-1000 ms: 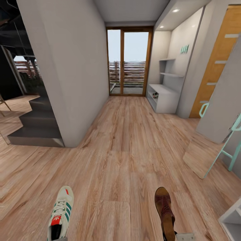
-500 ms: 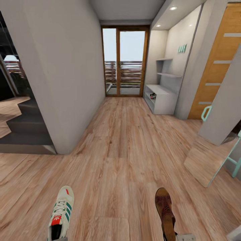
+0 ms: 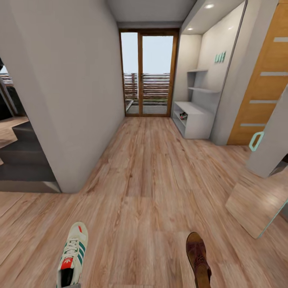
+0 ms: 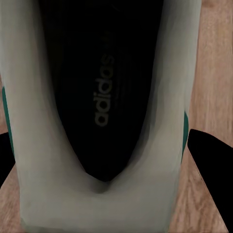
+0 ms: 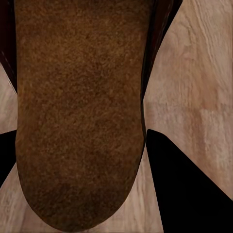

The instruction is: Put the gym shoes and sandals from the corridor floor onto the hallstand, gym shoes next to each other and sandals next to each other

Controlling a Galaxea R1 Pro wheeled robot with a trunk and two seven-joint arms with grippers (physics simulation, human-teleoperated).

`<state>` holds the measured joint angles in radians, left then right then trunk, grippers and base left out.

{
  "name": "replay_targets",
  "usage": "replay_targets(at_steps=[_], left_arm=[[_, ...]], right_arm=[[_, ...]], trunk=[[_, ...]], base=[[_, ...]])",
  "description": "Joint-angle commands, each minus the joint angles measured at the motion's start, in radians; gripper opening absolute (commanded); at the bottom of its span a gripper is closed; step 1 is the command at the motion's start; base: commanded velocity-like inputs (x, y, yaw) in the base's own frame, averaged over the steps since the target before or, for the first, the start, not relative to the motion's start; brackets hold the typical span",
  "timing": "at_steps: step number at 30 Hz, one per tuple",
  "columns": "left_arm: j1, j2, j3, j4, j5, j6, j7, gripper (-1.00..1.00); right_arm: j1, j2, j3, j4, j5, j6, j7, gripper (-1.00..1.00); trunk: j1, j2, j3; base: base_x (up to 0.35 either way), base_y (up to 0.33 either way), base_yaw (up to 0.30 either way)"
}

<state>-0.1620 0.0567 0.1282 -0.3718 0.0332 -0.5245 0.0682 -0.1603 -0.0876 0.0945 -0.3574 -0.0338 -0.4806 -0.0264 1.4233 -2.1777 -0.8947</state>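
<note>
Gym shoe [image 3: 73, 256] number 1 shows at the bottom left of the head view, toe pointing up the corridor, white with green stripes and a red tongue label. In the left wrist view the same shoe [image 4: 102, 116] sits between the 2 black fingers [image 4: 211, 165] of the left hand, heel end close to the camera, and the dark inside with its printed word can be seen. The fingers press against both sides of the shoe, so the left hand is gripping it. A brown sandal [image 3: 199, 260] shows at the bottom right of the head view, also pointing up the corridor. In the right wrist view the sandal [image 5: 80, 111] lies between the black fingers [image 5: 184, 179] of the right hand, its tan insole facing the camera, and the right hand is closed around it. The wood floor [image 3: 152, 180] runs ahead to a glass door [image 3: 148, 74] at the far end. The shoe rack [image 3: 196, 120] stands far off on the right side by the wall, low and white-grey, and something small and dark [image 3: 183, 116] sits on one of its shelves, too small to tell what. A grey wall [image 3: 68, 92] stands on the left, and a wood door [image 3: 262, 84] is on the right.
</note>
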Motion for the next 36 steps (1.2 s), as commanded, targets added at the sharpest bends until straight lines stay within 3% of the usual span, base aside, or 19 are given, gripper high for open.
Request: replay_targets(at_steps=[1, 5, 7, 11, 36], left_arm=[[-0.001, 0.000, -0.001, 0.001, 0.003, -0.003, 0.001, -1.00], [-0.001, 0.000, 0.000, 0.001, 0.003, -0.003, 0.001, -1.00], [-0.001, 0.000, -0.001, 0.001, 0.003, -0.003, 0.001, -1.00], [-0.001, 0.000, -0.001, 0.001, 0.002, -0.003, 0.001, -1.00], [-0.001, 0.000, -0.001, 0.001, 0.001, -0.003, 0.000, -1.00]], right_arm=[[-0.001, -0.001, 0.007, 0.013, -0.006, -0.003, -0.003, -1.00], [-0.001, 0.006, 0.007, 0.100, -0.006, -0.003, -0.002, -1.00], [-0.001, 0.022, 0.007, 0.134, -0.005, -0.002, -0.002, -1.00], [-0.001, 0.036, 0.006, 0.160, -0.005, -0.002, -0.003, -1.00], [-0.001, 0.040, 0.005, 0.168, -0.003, 0.000, -0.003, -1.00]], trunk=[[0.000, 0.000, -0.001], [0.000, 0.000, -0.001], [0.000, 0.000, -0.001], [0.000, 0.000, -0.001], [0.000, 0.000, -0.001]], base=[[0.337, 0.000, 0.000], [0.337, 0.000, 0.000], [0.335, -0.033, 0.000], [0.322, -0.093, 0.000], [0.290, -0.153, 0.000]])
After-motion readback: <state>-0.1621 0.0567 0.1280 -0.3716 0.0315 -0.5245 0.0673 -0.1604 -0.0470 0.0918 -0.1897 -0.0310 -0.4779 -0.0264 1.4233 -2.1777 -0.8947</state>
